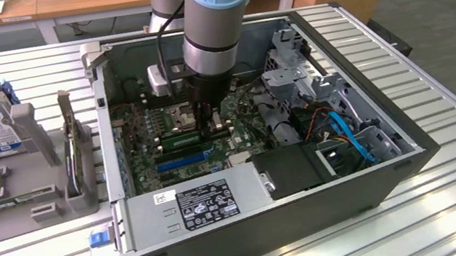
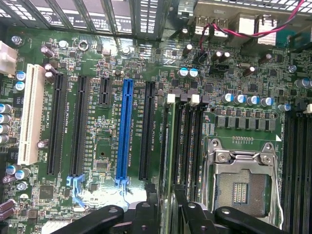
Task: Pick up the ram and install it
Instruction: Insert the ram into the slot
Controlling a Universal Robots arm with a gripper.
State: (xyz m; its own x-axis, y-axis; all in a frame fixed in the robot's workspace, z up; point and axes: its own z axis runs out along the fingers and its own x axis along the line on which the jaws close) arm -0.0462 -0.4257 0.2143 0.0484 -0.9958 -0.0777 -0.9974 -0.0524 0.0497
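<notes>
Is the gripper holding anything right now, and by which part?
Cannot tell. The gripper sits over the ram, which stands on edge in a motherboard slot; any grip on its top edge is unclear.

The ram [image 1: 182, 136] [image 2: 165, 146] is a long, thin green stick. It stands upright on its long edge on the motherboard [image 2: 105, 131], just beside the processor socket [image 2: 243, 183] and parallel to that socket's near side.

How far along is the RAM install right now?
Done: the long, thin green RAM stick stands edge-on among the black memory slots, near the silver processor socket. In hand: nothing; the gripper straddles it, jaws apart. Left: cannot tell whether it is fully latched.
</notes>
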